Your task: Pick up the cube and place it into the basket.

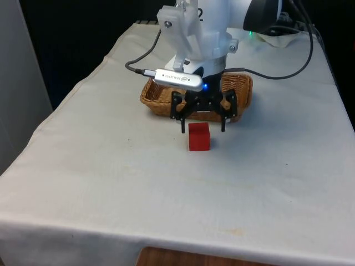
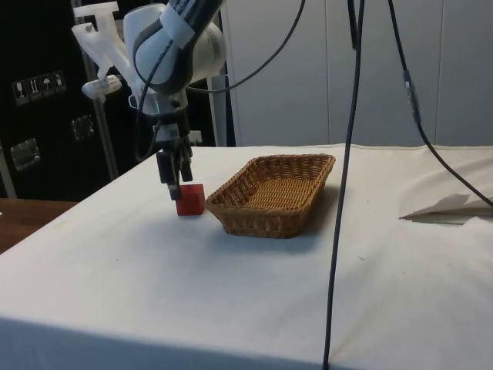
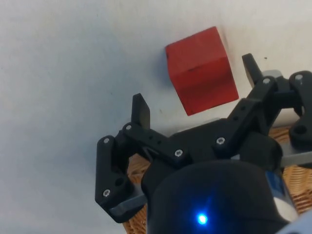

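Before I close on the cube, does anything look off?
Nothing stands out. The cube sits flat on the cloth, intact, just in front of the basket, which stands upright and empty. The gripper is open over the cube, its fingers to either side.

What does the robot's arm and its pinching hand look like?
The arm is smooth, rounded and white, with a dark band near its last joint. A black cable loops off it across the cloth. At its end sits the black gripper, built from angular bars joined with small silver screws. Its jaws are two thin black prongs.
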Motion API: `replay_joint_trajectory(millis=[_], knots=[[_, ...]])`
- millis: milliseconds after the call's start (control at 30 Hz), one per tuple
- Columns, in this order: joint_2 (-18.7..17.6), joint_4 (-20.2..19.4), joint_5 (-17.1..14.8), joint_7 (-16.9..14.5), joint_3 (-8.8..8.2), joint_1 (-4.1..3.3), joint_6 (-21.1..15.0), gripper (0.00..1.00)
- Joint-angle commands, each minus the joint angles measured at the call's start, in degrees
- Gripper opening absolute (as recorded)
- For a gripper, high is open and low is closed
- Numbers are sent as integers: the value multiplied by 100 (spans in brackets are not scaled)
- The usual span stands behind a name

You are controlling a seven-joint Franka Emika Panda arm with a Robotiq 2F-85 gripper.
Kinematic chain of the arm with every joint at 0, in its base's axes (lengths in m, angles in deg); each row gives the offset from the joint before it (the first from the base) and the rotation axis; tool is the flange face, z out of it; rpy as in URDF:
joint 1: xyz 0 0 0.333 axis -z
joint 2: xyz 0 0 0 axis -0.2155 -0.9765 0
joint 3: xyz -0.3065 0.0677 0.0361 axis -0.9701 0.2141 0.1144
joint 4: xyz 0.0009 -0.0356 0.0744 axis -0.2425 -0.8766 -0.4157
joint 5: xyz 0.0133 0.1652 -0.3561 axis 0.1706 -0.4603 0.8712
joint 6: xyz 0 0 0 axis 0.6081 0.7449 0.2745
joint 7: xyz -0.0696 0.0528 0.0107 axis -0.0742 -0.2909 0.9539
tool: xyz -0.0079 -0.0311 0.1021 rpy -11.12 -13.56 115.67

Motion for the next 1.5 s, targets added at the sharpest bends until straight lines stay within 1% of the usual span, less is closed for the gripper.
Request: replay_joint_trajectory(millis=[0,267,300,333,500,533,567,600,667,833,867,900,1000,1133,1167,1200,1400,1467], knots=[[52,-80,-11,11,0,-11,-86,100],[115,-201,-11,0,6,-11,-126,100],[63,-120,0,0,0,-6,-23,100],[120,-212,-17,-6,6,-11,-126,100],[149,-258,-23,-11,17,-6,-126,100],[149,-258,-17,-6,17,-11,-120,100],[120,-206,0,0,6,-6,-40,100],[149,-258,-17,0,17,-17,-120,100],[149,-258,-11,11,17,-23,-120,100],[160,-252,0,80,29,-74,-103,100],[132,-206,0,57,40,-52,-40,100],[160,-246,6,109,40,-97,-97,100],[166,-252,11,160,46,-132,-97,100],[166,-246,11,195,57,-149,-92,100],[143,-206,6,172,69,-132,-40,100],[160,-246,11,195,63,-149,-86,100],[149,-229,0,178,69,-138,-69,100],[143,-223,-6,155,74,-115,-69,100]])
